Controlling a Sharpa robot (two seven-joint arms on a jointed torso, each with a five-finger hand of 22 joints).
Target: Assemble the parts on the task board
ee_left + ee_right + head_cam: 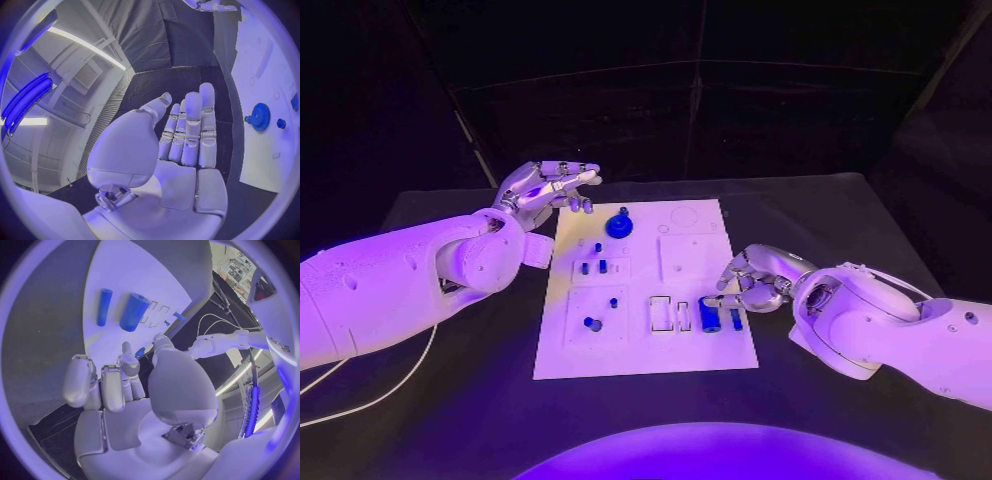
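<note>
The white task board (646, 345) lies in the middle of the table. On it a blue gear (619, 226) stands at the far end, with several small blue pegs (593, 267) nearer. Two blue cylinders (711, 315) lie near the right edge. My left hand (545, 188) hovers over the board's far left corner, fingers together and partly curled, holding nothing. In the left wrist view the gear (259, 116) sits to the right of my left hand (181, 145). My right hand (754, 280) is at the board's right edge, fingers curled. My right hand (125, 385) is empty, close to the cylinders (133, 311).
Empty rectangular slots (668, 313) sit beside the cylinders, and round recesses (687, 218) mark the board's far right. Black table (459, 215) surrounds the board. A white cable (365, 395) hangs under my left arm.
</note>
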